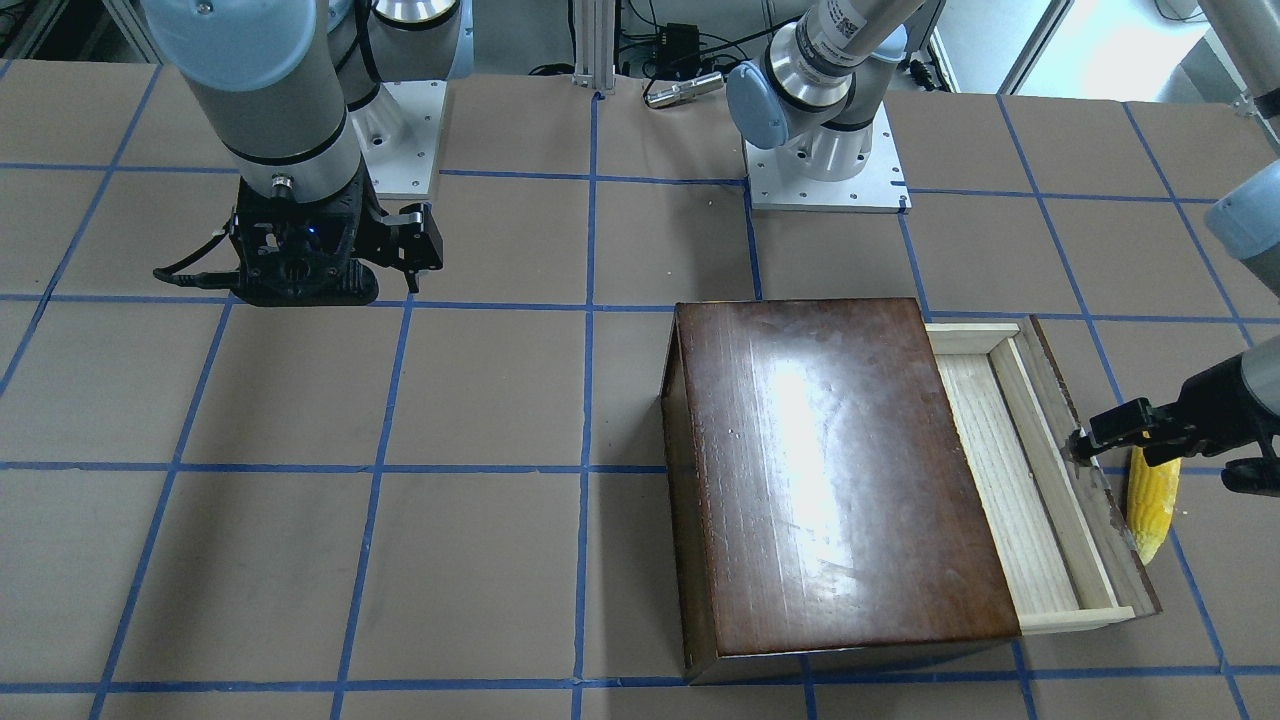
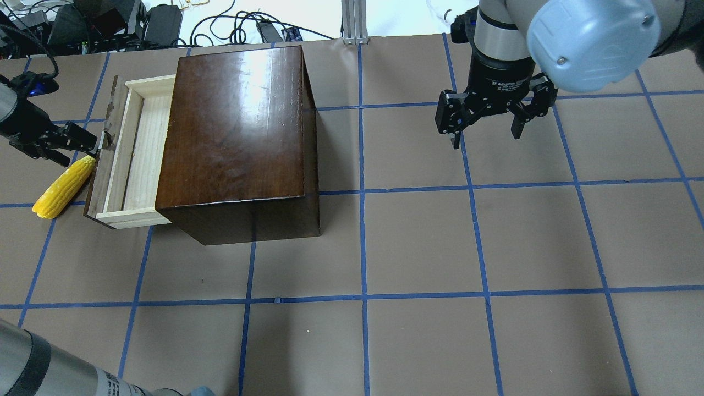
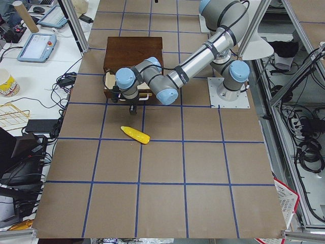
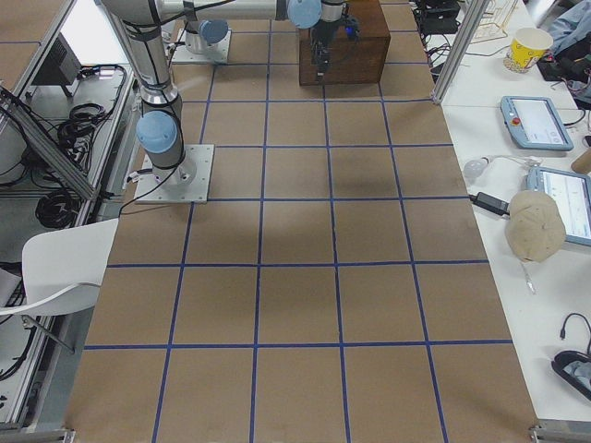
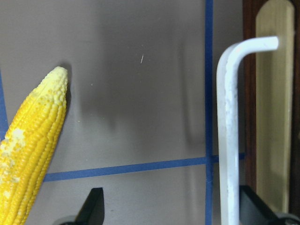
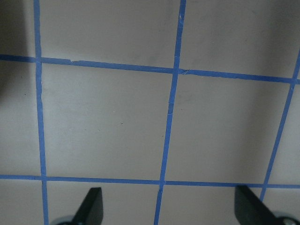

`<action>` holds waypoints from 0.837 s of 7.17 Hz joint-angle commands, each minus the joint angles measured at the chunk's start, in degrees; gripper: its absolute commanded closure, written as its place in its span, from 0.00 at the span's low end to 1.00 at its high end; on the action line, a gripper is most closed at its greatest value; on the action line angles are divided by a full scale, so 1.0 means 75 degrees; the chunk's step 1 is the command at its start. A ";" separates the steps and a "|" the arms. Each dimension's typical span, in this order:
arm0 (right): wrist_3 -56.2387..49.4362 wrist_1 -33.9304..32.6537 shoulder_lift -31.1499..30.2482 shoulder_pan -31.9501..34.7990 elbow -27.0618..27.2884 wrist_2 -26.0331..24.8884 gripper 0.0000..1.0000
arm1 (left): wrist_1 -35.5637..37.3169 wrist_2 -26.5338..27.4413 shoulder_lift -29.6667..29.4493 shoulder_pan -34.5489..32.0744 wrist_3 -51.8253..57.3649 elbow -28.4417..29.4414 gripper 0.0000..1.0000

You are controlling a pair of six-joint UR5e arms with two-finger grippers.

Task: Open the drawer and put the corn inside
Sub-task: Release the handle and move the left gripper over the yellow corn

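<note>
The dark-brown box [image 2: 236,126] stands at the table's left, with its drawer [image 2: 140,148] pulled partly out and its pale wood tray empty. The yellow corn [image 2: 63,186] lies on the table just outside the drawer's dark front panel [image 2: 104,154]; it also shows in the left wrist view [image 5: 30,150]. My left gripper [image 2: 82,144] is open at the front panel. The white drawer handle [image 5: 227,140] sits between its fingers, close to the right fingertip [image 5: 255,206], and the corn lies to the left. My right gripper [image 2: 487,135] is open and empty above bare table, far from the box.
The table is brown with a blue tape grid [image 2: 363,190]. The arm bases [image 1: 825,170] are bolted along its robot side. Cables and electronics [image 2: 159,25] lie beyond the far edge behind the box. Benches with tablets and a cup [image 4: 531,46] flank the table.
</note>
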 commanded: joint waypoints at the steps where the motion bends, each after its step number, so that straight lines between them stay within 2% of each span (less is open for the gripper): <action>1: 0.0000 0.0000 0.0000 0.0000 0.0000 0.0000 0.00 | -0.0033 -0.0012 0.0037 0.0009 0.0005 0.0134 0.00; 2: 0.0000 0.0000 0.0000 0.0000 0.0000 0.0000 0.00 | -0.0184 0.0116 0.0153 0.0009 0.0005 0.0379 0.00; 3: 0.0000 0.0000 0.0000 0.0000 0.0000 0.0000 0.00 | -0.0232 0.0651 0.0201 0.0009 0.0028 0.0602 0.00; 6: 0.0000 0.0000 0.0000 0.0000 0.0000 0.0000 0.00 | -0.0045 0.0738 0.0015 0.0405 0.1980 0.0616 0.00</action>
